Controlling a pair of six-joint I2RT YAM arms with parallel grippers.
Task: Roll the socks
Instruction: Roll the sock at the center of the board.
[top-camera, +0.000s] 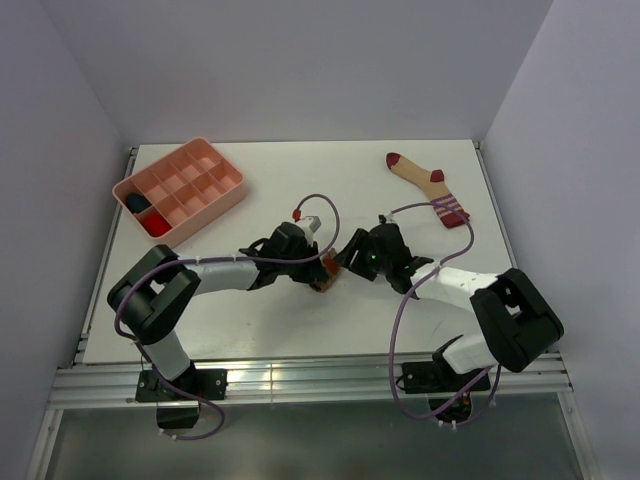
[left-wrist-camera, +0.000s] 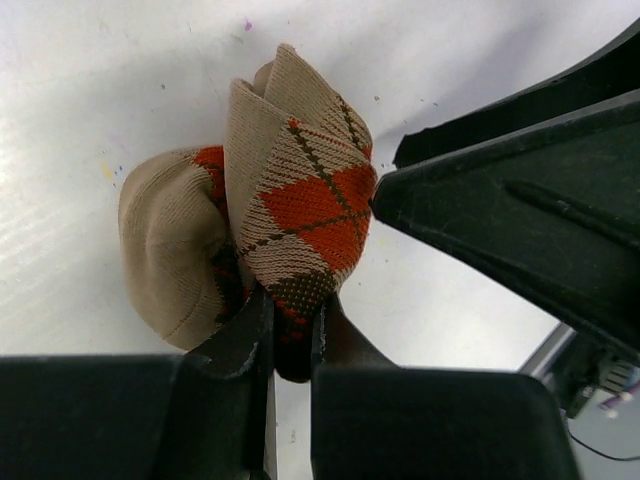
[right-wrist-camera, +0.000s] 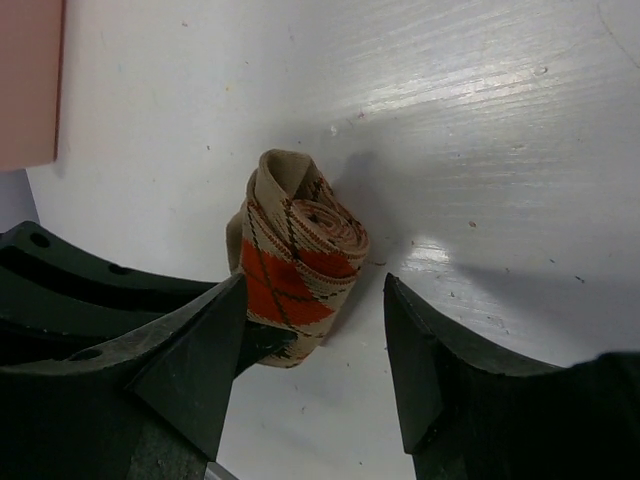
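- The white table (top-camera: 300, 330) carries everything. Both arms are bolted at its near edge.
- The left arm (top-camera: 215, 272) lies low across the table from the left and the right arm (top-camera: 455, 285) comes in from the right. Their tips meet near the centre.
- A pink tray (top-camera: 228, 196) with many small compartments sits at the far left corner, turned at an angle.
- The striped sock (top-camera: 428, 184) is tan with a dark red toe and heel and a pink-red banded cuff. It lies flat and unrolled at the far right of the table, well apart from both arms.
- The argyle sock (left-wrist-camera: 300, 200) sits on the table near the centre, between the two pincers. It is wound into a loose roll with one end opening upward.
- The left pincer (left-wrist-camera: 285, 330) is clenched on the lower edge of the argyle sock, with the fabric nipped between its two fingers.
- The right pincer (right-wrist-camera: 312, 290) is released, its jaws spread to either side of the roll. One of its fingers (left-wrist-camera: 450, 220) touches the sock's side; the other stands just clear.
- A dark bundle (top-camera: 135, 204) and a red bundle (top-camera: 153, 225) lie in neighbouring compartments at the tray's near-left end.
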